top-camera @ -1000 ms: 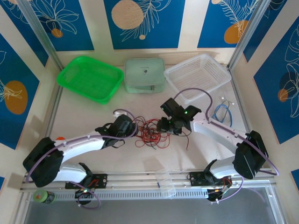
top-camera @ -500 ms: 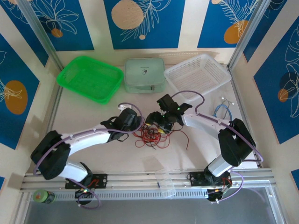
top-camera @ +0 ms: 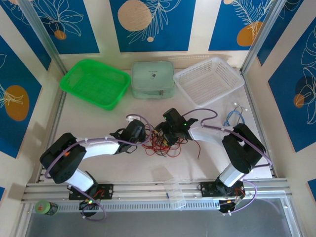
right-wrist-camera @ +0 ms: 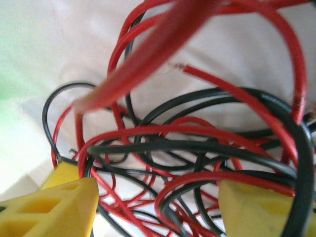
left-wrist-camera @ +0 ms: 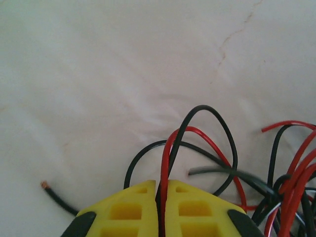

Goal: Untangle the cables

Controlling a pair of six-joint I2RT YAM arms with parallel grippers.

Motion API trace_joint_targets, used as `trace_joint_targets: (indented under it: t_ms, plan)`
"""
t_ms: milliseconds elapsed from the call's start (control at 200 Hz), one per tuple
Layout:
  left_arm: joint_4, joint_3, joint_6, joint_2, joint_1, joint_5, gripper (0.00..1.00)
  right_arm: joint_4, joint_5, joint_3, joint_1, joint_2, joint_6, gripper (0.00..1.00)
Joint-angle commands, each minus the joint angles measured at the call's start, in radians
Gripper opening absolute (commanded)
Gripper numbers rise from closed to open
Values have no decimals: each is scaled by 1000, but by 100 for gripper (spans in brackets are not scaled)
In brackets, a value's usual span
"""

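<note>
Locate the bench [top-camera: 91,118] first, then the cables [top-camera: 160,144]: heaped red and black at mid-bench between the two arms, with one red strand trailing off to the right.

Compare with the top view of a second ago. Find the left arm [top-camera: 98,146] swung inward and the right arm [top-camera: 205,132] folded in from the far right, both wrists now crowded against the heap from opposite sides. Note the heap itself much as it lay, not spread.

Check the left gripper [left-wrist-camera: 161,185]: shut narrow on one red and one black strand pinched together. Check the right gripper [right-wrist-camera: 155,192]: spread wide, a dense mass of loops lying between the fingers, nothing clamped.

Judge from this: one hold secured on the left, a second hold being set up on the right. Count the knot as still whole, with no separation achieved yet. Before any pull, close the right gripper on a strand other than the pinched pair, or risk cinching the loops tighter.

Note also the bare strand end [left-wrist-camera: 44,185] lying free on the bench, left of the shut gripper.
</note>
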Motion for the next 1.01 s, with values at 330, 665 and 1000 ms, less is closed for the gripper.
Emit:
trace_joint_targets:
  t_ms: [330,665,1000]
  plan:
    - [-76,-157,-110,-152,4,-80,0,75,77,89,-19,7,-148,0]
    - [-211,-156,-129,-208,69,-181,0,-65,65,18,-35,-285,-375,0]
    - [-245,-145,-108,-253,118,-188,0,-285,106,-171,-91,-503,-402,0]
